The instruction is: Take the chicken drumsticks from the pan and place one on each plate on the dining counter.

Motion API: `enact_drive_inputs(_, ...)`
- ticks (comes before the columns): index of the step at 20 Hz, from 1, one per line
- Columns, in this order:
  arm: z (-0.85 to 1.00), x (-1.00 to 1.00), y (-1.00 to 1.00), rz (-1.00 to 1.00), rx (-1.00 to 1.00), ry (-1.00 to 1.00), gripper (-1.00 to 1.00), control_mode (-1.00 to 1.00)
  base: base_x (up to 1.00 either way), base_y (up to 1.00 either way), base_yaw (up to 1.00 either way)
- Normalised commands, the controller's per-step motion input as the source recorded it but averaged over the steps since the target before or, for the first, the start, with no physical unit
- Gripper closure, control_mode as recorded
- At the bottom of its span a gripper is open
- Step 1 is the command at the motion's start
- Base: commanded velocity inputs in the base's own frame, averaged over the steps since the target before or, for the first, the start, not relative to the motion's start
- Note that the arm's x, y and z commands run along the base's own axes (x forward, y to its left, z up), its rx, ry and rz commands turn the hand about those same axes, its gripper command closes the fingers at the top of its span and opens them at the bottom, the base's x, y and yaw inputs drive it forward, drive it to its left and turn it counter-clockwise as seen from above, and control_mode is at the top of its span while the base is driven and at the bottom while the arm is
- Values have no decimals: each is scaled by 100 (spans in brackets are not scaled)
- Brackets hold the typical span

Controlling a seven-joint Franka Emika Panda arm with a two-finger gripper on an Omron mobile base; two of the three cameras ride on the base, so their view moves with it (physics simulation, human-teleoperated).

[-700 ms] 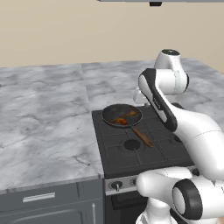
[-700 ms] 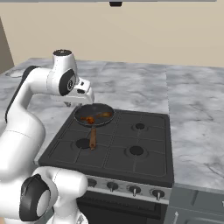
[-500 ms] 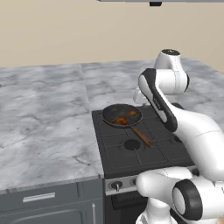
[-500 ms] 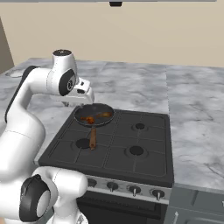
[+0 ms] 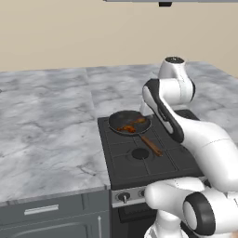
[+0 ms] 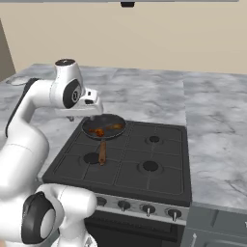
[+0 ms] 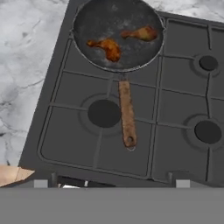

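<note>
Both chicken drumsticks (image 7: 109, 48) lie in the frying pan (image 7: 117, 34) at the stovetop's (image 7: 175, 131) back-left corner; neither is lifted yet; the gripper (image 6: 92, 110), fingers spread and empty, hangs beside the pan; next, I'd say, descend onto one drumstick and pinch it.

Black stovetop (image 7: 175, 144) sat flush in the marbled stone counter (image 5: 46, 135), which ran along its left, right and back edges. Pan (image 7: 117, 26) rested on the back-left burner, wooden handle (image 7: 127, 116) pointing toward the stovetop's front edge. Two drumsticks (image 7: 106, 47) lay in the pan, apart.
</note>
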Motion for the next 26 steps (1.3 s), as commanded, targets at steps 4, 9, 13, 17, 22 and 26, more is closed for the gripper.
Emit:
enact_drive_inputs(4,-21,67,0,26,0,14,-100,-100,0,0,0)
enact_drive_inputs(9,-29,68,4,23,-1,21,-100,-100,0,0,0)
enact_drive_inputs(13,-21,70,13,9,-1,9,-100,-100,0,0,0)
enact_drive_inputs(17,-23,59,10,2,0,0,-100,-100,0,0,0)
enact_drive_inputs(22,-32,42,11,0,0,0,-100,-100,0,0,0)
enact_drive_inputs(26,-34,42,11,0,-1,0,-100,-100,0,0,0)
